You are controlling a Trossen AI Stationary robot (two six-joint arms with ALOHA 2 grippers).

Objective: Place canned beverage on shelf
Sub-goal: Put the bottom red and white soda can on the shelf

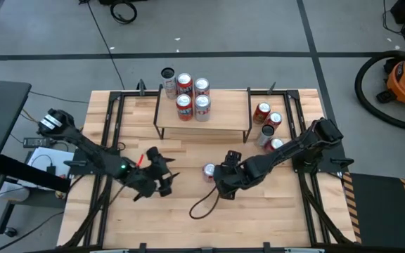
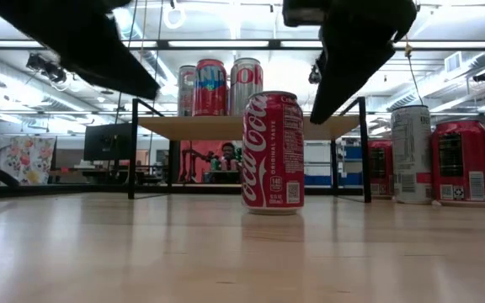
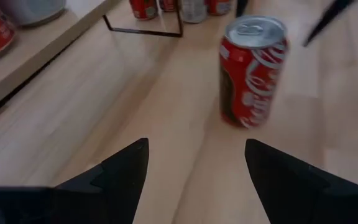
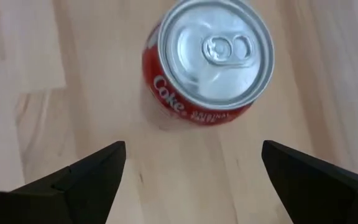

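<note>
The right pincer (image 1: 220, 180) hangs over the middle of the desk (image 1: 273, 211) with its two fingers (image 4: 86, 177) spread wide and gripping nothing. Just ahead of it, and not touching either finger, a red Coca-Cola can (image 4: 207, 59) stands upright on the bare wood; in the high view this can (image 1: 209, 171) sits just beside the pincer's tip, between the two arms and in front of the shelf. The low view shows the same can (image 2: 272, 151) upright on the desk with the dark arm above and to its side.

The left pincer (image 1: 162, 176) hovers a little way off on the can's other side, its fingers (image 3: 114, 171) also parted and empty, with the can (image 3: 252, 71) standing ahead of it, apart from both fingers.

Behind the can stands the shelf (image 1: 223, 116), a light wooden board on thin black legs. Four cans (image 1: 192, 97) stand upright in a tight cluster at one end of its top, with one more can (image 1: 168, 79) at the far corner of that end; the rest of the board is bare. A group of further cans (image 1: 268, 126) waits on the desk just beside the shelf's other end, near the right arm's base.
</note>
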